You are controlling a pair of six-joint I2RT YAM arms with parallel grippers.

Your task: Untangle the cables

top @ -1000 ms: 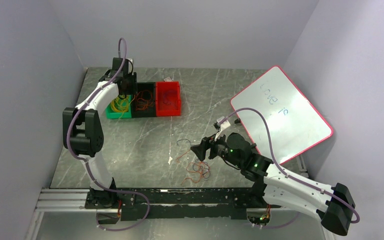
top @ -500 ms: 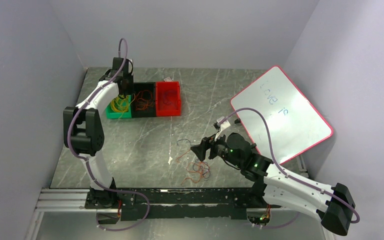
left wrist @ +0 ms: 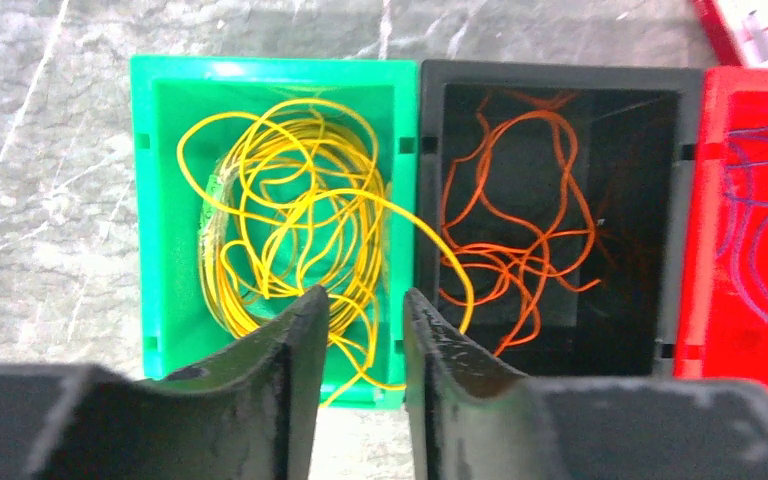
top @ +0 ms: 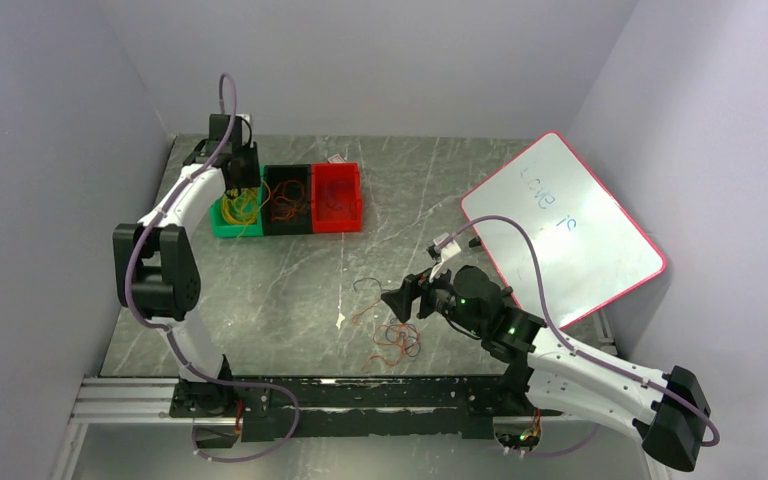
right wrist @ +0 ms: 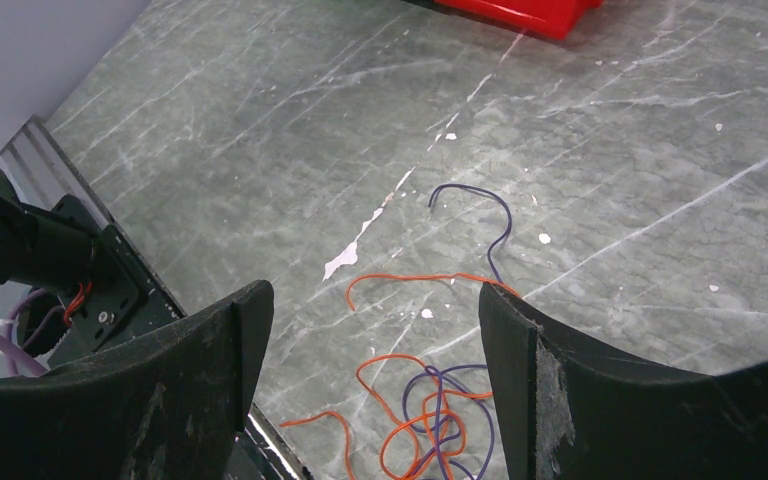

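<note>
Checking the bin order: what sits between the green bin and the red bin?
The black bin, holding orange cables, stands between the green bin and the red bin, side by side with both. The left wrist view shows it best.

Grey, white-veined stone desk, with a white smear near its centre. At eleven o'clock, a row of three open bins touching side to side: green bin leftmost, black bin in the middle, red bin rightmost. Just behind the red bin, toward twelve o'clock, a small white thing, too small to tell. At three o'clock, a red-framed whiteboard, turned askew, bearing faint blue writing, its far corner out past the desk's right edge; flat or propped, unclear. Along the six o'clock edge, a silver metal rail. All round, plain pale walls.
</note>
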